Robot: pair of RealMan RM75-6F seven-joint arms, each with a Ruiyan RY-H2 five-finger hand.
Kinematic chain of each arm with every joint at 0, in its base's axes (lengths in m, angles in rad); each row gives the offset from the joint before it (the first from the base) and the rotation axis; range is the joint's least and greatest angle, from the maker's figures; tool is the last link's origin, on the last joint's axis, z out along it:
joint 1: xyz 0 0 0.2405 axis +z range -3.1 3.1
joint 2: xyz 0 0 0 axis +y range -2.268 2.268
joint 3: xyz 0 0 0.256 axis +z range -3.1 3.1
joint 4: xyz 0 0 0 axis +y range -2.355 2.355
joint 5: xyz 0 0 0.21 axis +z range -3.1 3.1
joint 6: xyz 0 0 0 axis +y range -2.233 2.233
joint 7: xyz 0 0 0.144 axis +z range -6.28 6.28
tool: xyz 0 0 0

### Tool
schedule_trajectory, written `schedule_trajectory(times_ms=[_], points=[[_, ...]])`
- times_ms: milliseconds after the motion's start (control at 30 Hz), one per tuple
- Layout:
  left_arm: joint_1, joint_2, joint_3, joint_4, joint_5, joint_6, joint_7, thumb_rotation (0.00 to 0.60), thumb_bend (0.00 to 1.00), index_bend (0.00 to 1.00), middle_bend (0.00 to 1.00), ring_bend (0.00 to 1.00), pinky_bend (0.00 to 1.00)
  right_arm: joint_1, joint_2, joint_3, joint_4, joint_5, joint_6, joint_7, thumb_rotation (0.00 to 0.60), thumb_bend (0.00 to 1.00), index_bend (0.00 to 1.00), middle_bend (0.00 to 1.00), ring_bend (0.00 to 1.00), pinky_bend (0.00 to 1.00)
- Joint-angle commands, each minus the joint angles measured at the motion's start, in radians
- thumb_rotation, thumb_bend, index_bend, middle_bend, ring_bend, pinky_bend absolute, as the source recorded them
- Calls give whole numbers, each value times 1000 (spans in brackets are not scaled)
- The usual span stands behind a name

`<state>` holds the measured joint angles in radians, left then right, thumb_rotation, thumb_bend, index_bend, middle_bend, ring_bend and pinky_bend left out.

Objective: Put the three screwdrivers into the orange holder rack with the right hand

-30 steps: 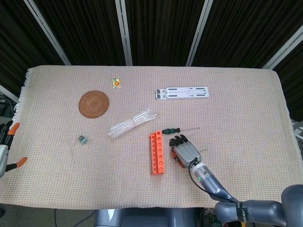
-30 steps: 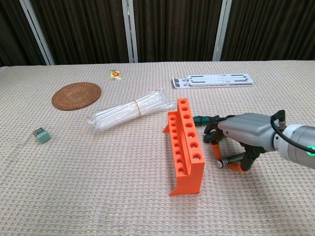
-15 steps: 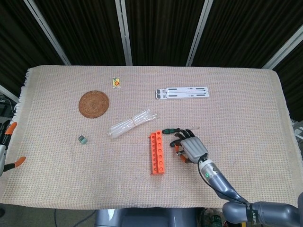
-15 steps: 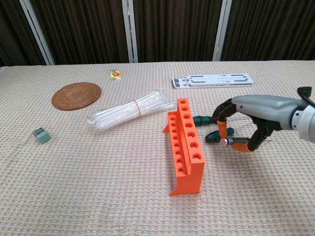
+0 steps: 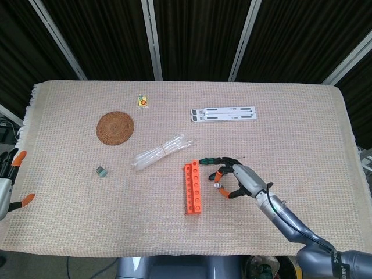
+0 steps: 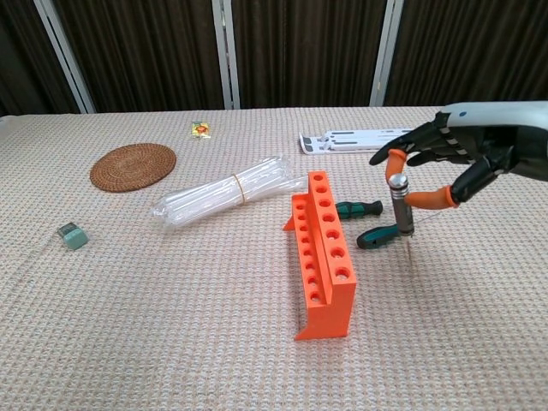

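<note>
right hand (image 5: pixel 235 177) pinching screwdriver (image 5: pixel 217 185) (upright?), beside orange rack (image 5: pixel 193 188)

no text can be read anywhere — the small yellow packet (image 5: pixel 142 100) carries a print too tiny to make out.

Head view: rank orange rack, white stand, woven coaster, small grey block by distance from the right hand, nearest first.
From the right hand:
1. Orange rack, just to its left in the picture.
2. White stand, up toward the table's far edge.
3. Woven coaster, far left and farther back.
4. Small grey block, farthest left.
</note>
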<state>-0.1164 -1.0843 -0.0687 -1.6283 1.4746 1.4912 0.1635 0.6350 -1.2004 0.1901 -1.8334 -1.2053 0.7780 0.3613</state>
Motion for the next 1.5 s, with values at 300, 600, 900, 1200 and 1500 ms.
schedule_trajectory(times_ms=[300,600,900,1200,1500], points=[[19,17,58,-28,78,10,-33,600,61,0,0,0,0,-27,128,2,-32,-462,38,672,600,486,558,151,0,0],[39,11,80,-19,101,27,-58,600,62,0,0,0,0,23,137,-46,0,-595,147,843,600,485,558,152,0,0],[42,9,79,-17,103,29,-69,600,60,0,0,0,0,64,147,-56,-18,-588,178,846,600,485,559,152,0,0],[43,9,76,-13,97,27,-76,600,62,0,0,0,0,97,139,-80,-32,-564,170,818,600,486,559,152,0,0],[47,12,73,-11,95,31,-79,600,60,0,0,0,0,113,122,-113,-15,-529,160,797,600,486,560,152,0,0]])
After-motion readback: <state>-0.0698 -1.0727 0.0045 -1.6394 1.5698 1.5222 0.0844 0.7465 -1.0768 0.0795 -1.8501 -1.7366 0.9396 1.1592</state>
